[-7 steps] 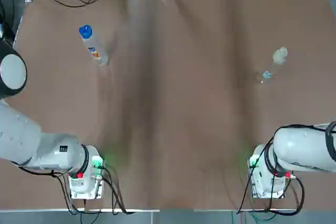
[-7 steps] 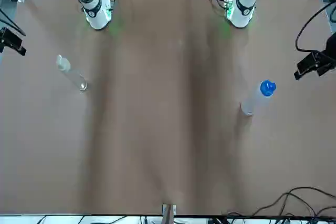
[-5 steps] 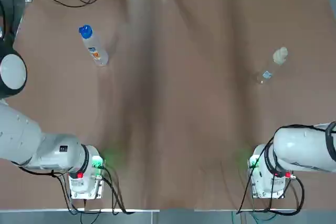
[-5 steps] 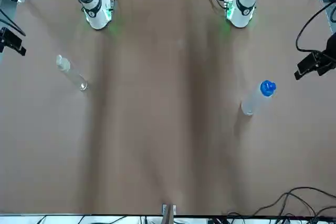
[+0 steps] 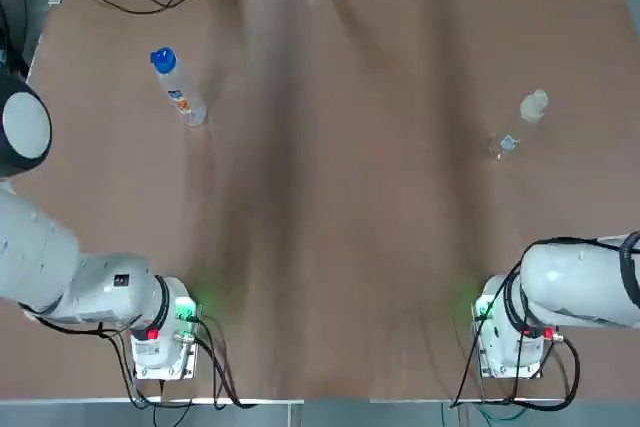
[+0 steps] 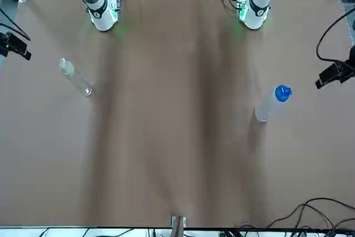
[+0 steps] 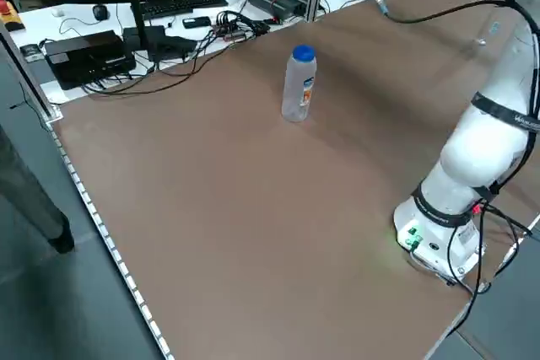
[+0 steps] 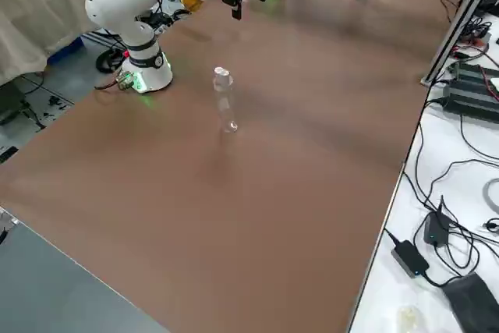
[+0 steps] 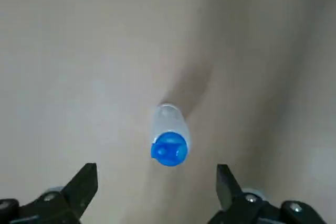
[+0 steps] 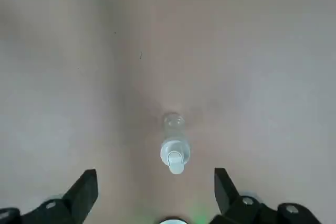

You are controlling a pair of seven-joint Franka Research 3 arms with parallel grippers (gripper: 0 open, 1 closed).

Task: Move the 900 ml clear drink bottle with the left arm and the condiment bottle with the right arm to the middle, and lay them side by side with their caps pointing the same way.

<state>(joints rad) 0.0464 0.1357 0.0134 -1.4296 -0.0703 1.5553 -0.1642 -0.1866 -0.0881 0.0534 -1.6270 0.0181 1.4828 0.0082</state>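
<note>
The clear drink bottle [image 5: 178, 89] with a blue cap [image 6: 283, 93] stands upright at the far left of the table. The small clear condiment bottle [image 5: 521, 121] stands upright at the far right. My left gripper [image 6: 336, 74] hangs high, out past the drink bottle's left side, and is open. Its wrist view looks down on the blue cap [image 9: 169, 149] ahead of the spread fingers [image 9: 88, 178]. My right gripper [image 6: 15, 46] hangs high beyond the condiment bottle's right side, open too, with the condiment bottle [image 10: 174, 147] below and ahead of it.
Both arm bases [image 5: 160, 339] [image 5: 510, 343] sit at the table's near edge. Cables, a keyboard and power bricks [image 7: 93, 48] lie on the white bench beyond the far edge. The brown tabletop [image 5: 340, 197] between the bottles is bare.
Both arms have shifted slightly, the left gripper drifting a little farther out to its side. Neither bottle has moved.
</note>
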